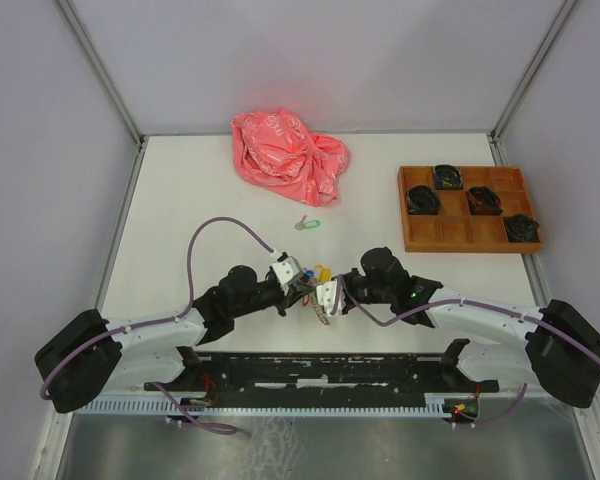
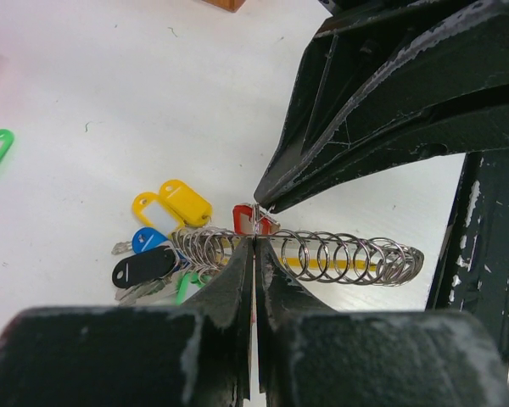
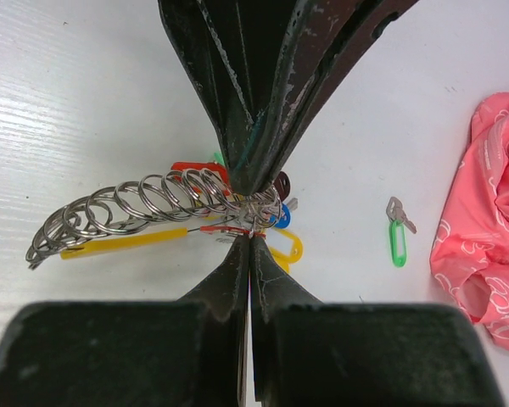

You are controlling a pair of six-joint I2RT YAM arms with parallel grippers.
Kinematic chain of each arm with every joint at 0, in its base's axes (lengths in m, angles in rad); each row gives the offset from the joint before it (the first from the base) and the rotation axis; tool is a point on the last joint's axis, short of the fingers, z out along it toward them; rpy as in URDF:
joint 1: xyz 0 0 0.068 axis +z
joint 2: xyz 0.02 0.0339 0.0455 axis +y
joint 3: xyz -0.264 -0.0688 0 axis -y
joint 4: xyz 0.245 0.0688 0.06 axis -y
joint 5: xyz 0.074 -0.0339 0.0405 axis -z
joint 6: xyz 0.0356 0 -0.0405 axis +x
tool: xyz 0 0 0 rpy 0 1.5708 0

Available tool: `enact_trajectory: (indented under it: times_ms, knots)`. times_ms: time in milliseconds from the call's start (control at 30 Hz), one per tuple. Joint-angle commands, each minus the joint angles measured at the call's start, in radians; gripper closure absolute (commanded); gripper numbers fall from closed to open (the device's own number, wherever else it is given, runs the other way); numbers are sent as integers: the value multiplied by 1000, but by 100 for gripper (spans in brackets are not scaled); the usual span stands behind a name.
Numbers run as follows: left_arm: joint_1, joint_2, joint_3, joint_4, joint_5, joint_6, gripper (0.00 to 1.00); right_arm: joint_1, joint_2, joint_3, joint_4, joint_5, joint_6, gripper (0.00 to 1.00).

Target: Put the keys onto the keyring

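Across the whole floor of the walled cell lies the white surface (image 1: 180, 200). From the near edge the left arm (image 1: 160, 335) and right arm (image 1: 480, 315) reach inward and meet tip to tip at near centre.

At far centre lies a crumpled pink cloth (image 1: 285, 155). To the far right sits a wooden tray (image 1: 470, 248) with black items (image 1: 422, 200) in four of its compartments.

Between the arms hangs the keyring (image 2: 348, 259), a long coil of linked steel rings stretched sideways, with a yellow strip (image 2: 322, 264) running along under it. The left fingers (image 2: 253, 254) are pressed together and pinch the coil at one end. The right fingers (image 3: 250, 246) are closed just as tight, coming in from the opposite side. Their tips nip the red key (image 2: 246, 219) at its tag, right against the coil.

A bunch (image 2: 165, 229) of keys with yellow, blue and black tags dangles at that same end of the coil.

The green key (image 1: 307, 224) lies alone flat on the surface, between the cloth and the fingers and touching neither.
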Motion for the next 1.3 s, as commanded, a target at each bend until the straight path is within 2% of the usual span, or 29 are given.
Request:
enact_trajectory:
  times_ms: [0, 300, 400, 567, 667, 800, 1100, 1267]
  knots:
    - [2, -25, -4, 135, -36, -53, 97, -10, -29, 8, -3, 10, 32, 99]
    - [1, -6, 5, 106, -44, -62, 83, -10, -26, 79, -102, 7, -40, 99]
    - [2, -15, 7, 90, -59, -55, 74, -10, -14, 98, -129, 4, -63, 99]
    - [2, -38, 8, 55, -100, -29, 70, -12, -1, 126, -173, 9, -108, 99]
    - [2, -46, 21, 26, -126, -7, 64, -15, 3, 146, -202, 11, -130, 99]
    - [1, -45, 33, 18, -92, 16, 57, -19, 11, 174, -227, 3, -150, 99]
    - [8, 34, 59, 64, -2, 32, 55, -27, 33, 207, -260, -16, -189, 99]
    - [56, 79, 64, 104, 69, 51, 55, -27, 38, 215, -277, -34, -209, 99]
